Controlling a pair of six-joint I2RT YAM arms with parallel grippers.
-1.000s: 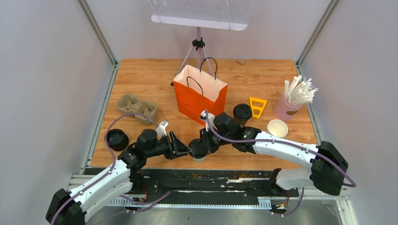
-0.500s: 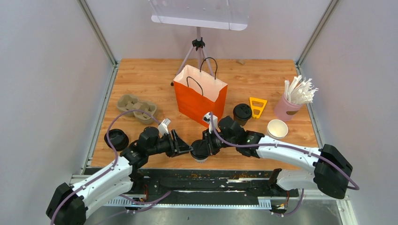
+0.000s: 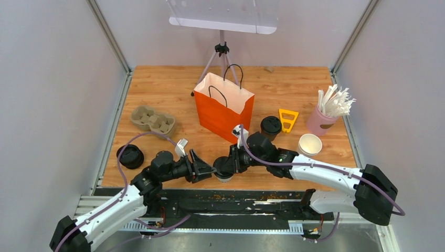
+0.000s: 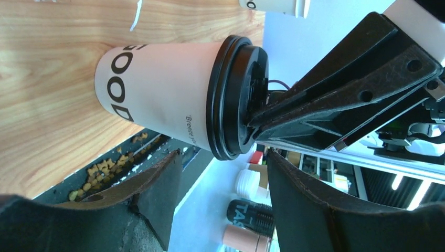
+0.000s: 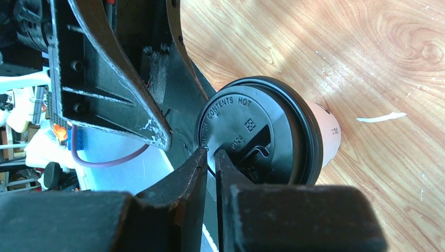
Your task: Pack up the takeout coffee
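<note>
- Top external view, far left: a stack of black plastic lids lies near the side edge of the wooden table (image 3: 173,84), with the brown pulp cup tray (image 3: 152,119) behind it.
- Next, the left gripper (image 3: 209,170) has its fingers spread and empty, just beside the centre cup and not touching it.
- That centre cup (image 4: 157,94), white paper with a round black plastic lid (image 5: 246,131), stands upright close to the table's near edge, between the two grippers.
- Over it, the right gripper (image 5: 211,153) has its fingers drawn almost together, tips resting on the lid. I cannot tell whether they pinch its rim.
- Behind, the orange paper bag (image 3: 224,113) stands open, apart from the cup.
- Risks: a sideways shove from either arm would likely tip the cup or slide it off the near edge. Uneven pressure could seat the lid crooked, so it pops off when lifted.
</note>
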